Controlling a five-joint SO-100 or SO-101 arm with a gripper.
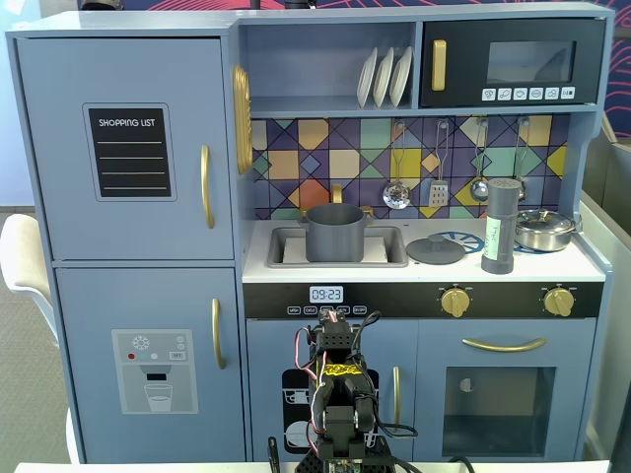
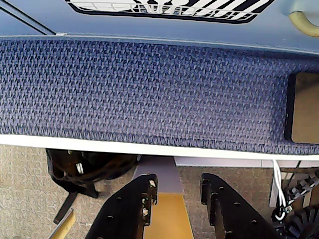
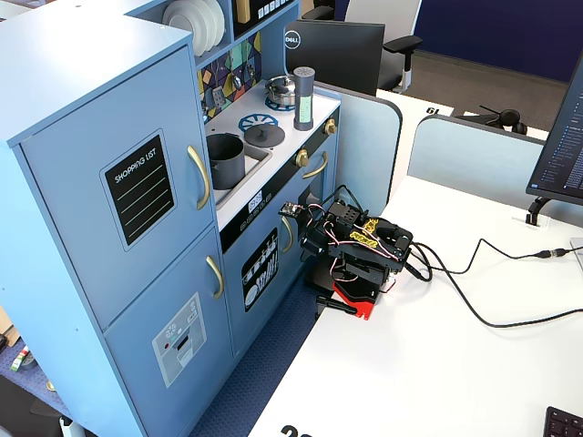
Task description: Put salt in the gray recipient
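Fingers: we see both black fingers (image 2: 130, 209) in the wrist view, spread with a clear gap, nothing between them.
Gripper (image 2: 177, 186): empty, pointing down over blue carpet at the foot of the toy kitchen (image 1: 128, 148).
Arm (image 3: 360, 250): we note it folded low on the white desk (image 3: 437, 364), well below the counter.
Salt (image 1: 502, 226): upright on the counter, just beside the silver pan (image 1: 545, 229), untouched.
Gray recipient (image 1: 335, 233): stands in the sink (image 1: 288, 248), well apart from the salt; we cannot see its inside.
Gray lid (image 1: 436, 248): flat on the counter between pot and salt.
Progress: we judge nothing done; reach, grasp, carry and placing all remain.
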